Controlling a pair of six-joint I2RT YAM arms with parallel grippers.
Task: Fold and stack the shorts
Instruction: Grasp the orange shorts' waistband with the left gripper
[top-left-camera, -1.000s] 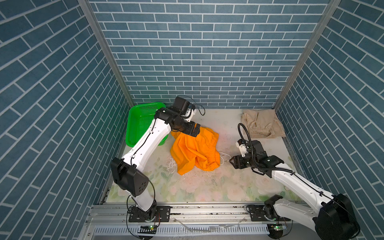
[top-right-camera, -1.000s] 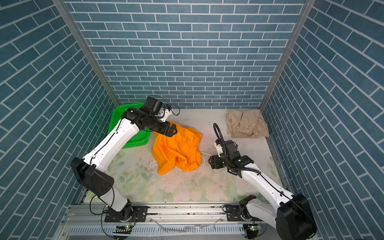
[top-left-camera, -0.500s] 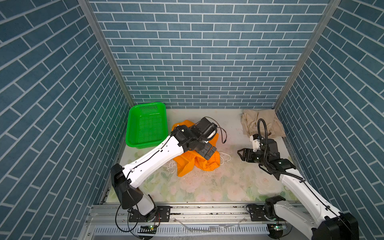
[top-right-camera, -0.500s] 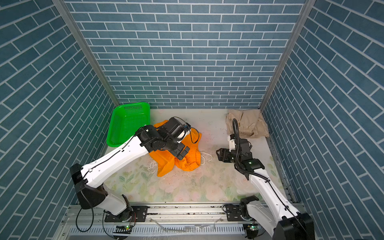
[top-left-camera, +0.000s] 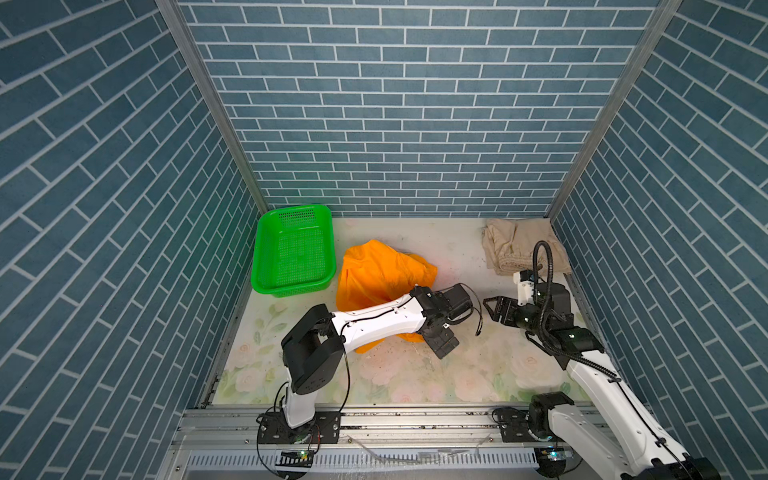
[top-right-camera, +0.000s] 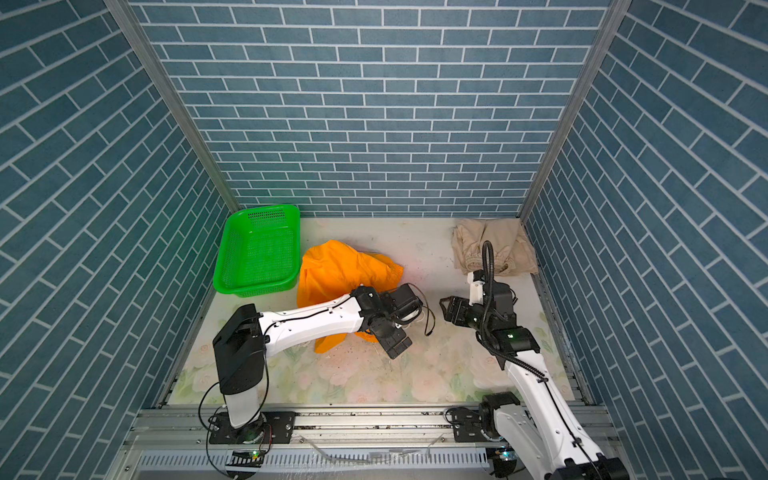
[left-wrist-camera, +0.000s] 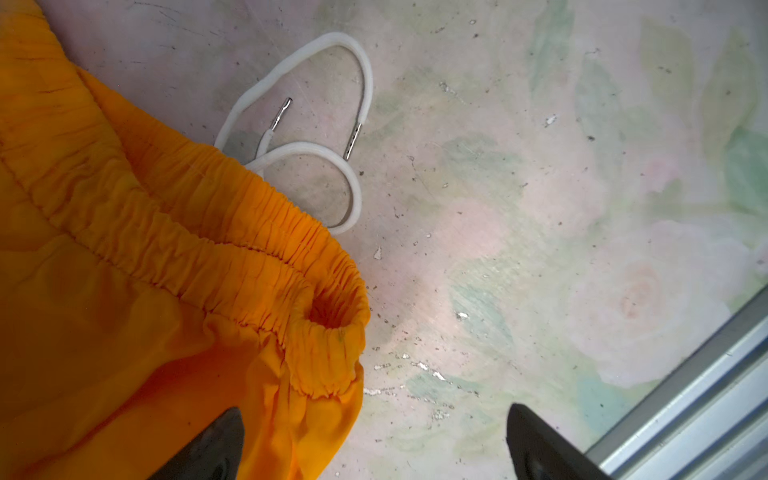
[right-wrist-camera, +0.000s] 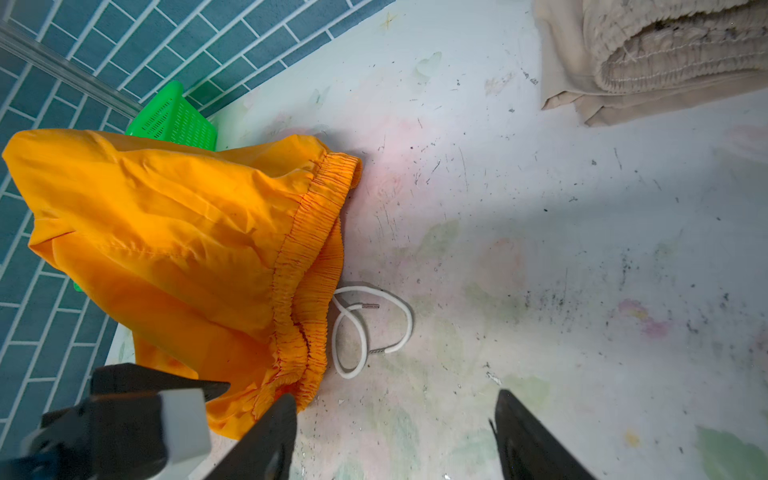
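1. Top views: the left pincer (top-left-camera: 443, 350), a second ago at the far edge of the orange shorts (top-left-camera: 374, 274) by the basket (top-left-camera: 291, 289), now hangs spread at their near corner; we judge a regrasp, folding unstarted. We count two shorts, one basket; beige shorts (top-left-camera: 511, 245) lie far right on the table (top-left-camera: 415, 374).
2. Left wrist: jaws straddle the waistband (left-wrist-camera: 232, 232) corner; one drawstring (left-wrist-camera: 357, 75).
3. Right wrist: the right pincer (right-wrist-camera: 395, 436) is spread, empty.

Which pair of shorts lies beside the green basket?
The orange shorts, crumpled right beside the basket; the beige shorts sit in the far right corner.
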